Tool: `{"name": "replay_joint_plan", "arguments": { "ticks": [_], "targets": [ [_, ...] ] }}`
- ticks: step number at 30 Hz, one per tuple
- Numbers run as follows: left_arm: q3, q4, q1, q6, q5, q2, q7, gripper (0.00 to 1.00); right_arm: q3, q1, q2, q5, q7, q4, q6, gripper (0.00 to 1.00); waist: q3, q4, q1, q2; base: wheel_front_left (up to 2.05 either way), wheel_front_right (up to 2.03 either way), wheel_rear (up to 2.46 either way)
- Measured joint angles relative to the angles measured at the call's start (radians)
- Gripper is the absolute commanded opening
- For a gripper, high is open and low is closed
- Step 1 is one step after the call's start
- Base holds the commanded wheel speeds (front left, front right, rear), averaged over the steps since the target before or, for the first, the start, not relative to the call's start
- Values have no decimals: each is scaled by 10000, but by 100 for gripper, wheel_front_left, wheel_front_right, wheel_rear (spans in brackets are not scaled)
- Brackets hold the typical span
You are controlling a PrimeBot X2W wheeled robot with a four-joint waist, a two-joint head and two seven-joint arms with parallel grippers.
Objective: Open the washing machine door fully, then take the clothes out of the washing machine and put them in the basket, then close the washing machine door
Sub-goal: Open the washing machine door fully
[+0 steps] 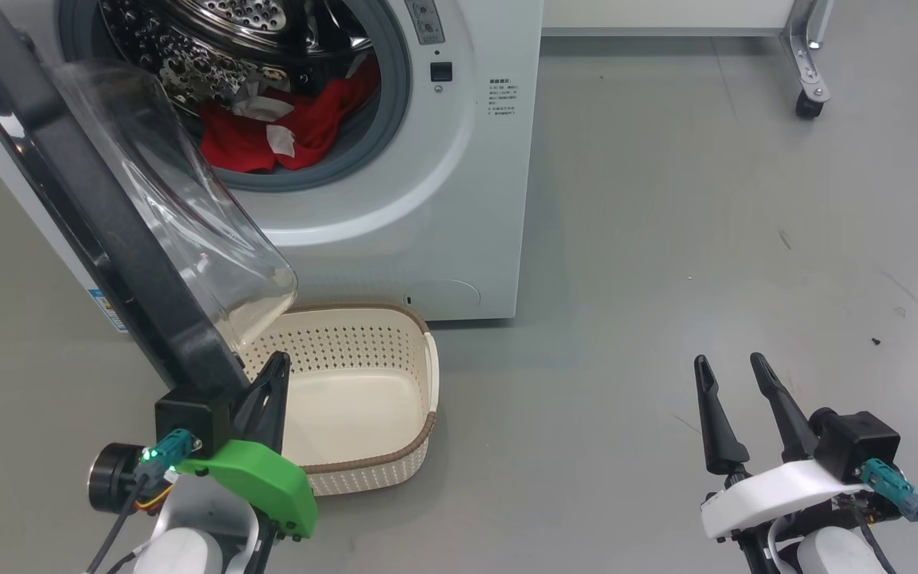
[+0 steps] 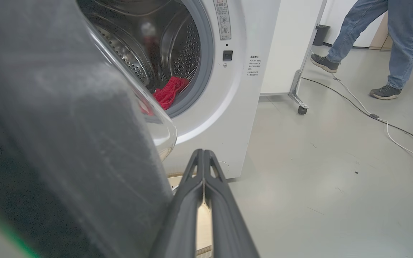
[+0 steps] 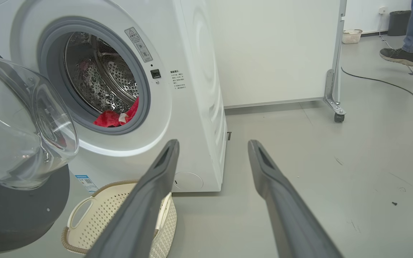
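Clenched flat with nothing between its fingers, the left end effector (image 1: 278,365) is sitting lowest in the head view. It is lying along the inner side of the washing machine door (image 1: 84,207) at its lower edge. Contact looks likely, can't confirm.

Door is standing partly swung out. Its glass bowl is hanging over the left end of the basket (image 1: 430,375), which is sitting on the floor just in front of the washing machine (image 1: 459,199) with nothing in it. Inside, the clothes (image 1: 268,135) are lying at the bottom of the drum, bunched against the gasket lip.

Step in hand, as I judge it, is opening the door fully, and that is not yet done. To do it well:
- be pushing outward with the side of the closed fingers, following the door's arc around the hinge on the left
- be working on the black rim rather than the glass
- be steering clear of the basket rim so it isn't getting dragged

Left arm is reaching forward, wrist tilted, fingers pointing up toward the door's bottom corner. Over to the right, the right end effector (image 1: 730,363) is hovering released, fingers spread wide. It is well apart from the machine, above the floor, and pointing forward.
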Motion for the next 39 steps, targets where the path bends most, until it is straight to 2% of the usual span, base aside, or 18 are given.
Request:
{"name": "replay_joint_plan", "arguments": {
  "ticks": [10, 39],
  "targets": [
    [-67, 297, -26, 6, -2, -19, -96, 0, -203, 7, 29, -15, 0, 54, 6, 100, -89, 214, 0, 0, 0, 0, 0],
    [13, 650, -21, 17, -123, -151, -522, 0, -86, 234, 205, -188, 0, 203, 167, 100, -418, 1585, 0, 0, 0, 0, 0]
  ]
}}
